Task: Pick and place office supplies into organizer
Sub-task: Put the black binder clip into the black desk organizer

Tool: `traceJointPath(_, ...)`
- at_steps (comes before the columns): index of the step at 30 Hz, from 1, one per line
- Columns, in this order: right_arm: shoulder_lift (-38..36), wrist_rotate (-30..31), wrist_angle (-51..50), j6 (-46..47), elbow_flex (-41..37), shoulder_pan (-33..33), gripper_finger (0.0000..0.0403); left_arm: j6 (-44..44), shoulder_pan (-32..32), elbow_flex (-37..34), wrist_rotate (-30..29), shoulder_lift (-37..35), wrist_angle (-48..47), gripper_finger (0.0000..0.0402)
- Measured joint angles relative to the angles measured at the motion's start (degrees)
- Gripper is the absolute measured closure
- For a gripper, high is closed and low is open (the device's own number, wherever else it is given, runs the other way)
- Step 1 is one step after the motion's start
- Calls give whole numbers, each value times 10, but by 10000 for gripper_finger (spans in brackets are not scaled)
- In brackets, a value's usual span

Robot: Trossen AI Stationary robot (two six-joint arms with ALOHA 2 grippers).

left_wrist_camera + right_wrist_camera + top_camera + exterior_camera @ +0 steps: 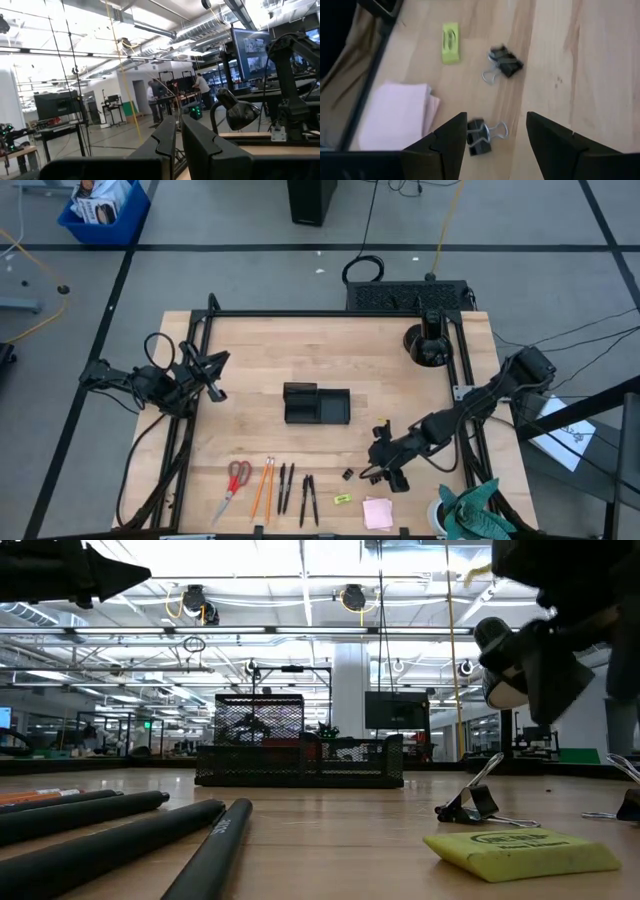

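Observation:
My right gripper (383,470) hovers open over the table's near right part, slanting down. In its wrist view a black binder clip (480,136) lies on the wood between the fingers, close by one of them, and I see no touch. A second clip (506,62), the yellow piece (450,36) and the pink sticky-note pad (395,117) lie beyond it. The black organizer (316,404) stands mid-table. Red-handled scissors (235,485), orange pencils (263,488) and black pens (297,492) lie in a row near the front edge. My left gripper (215,378) waits shut at the table's left, pointing slightly upward.
A teal-leaved plant in a white pot stands at the near right corner beside the pad. A round black stand base (428,345) sits at the far right. A black frame rail (462,395) runs along the table's right side. Bare wood lies between the organizer and the supplies.

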Motion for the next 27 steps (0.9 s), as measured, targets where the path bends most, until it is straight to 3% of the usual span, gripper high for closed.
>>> traceJointPath(27, 17, 3, 14, 19, -5, 24, 206, 16, 0, 0, 0, 0, 2, 364)
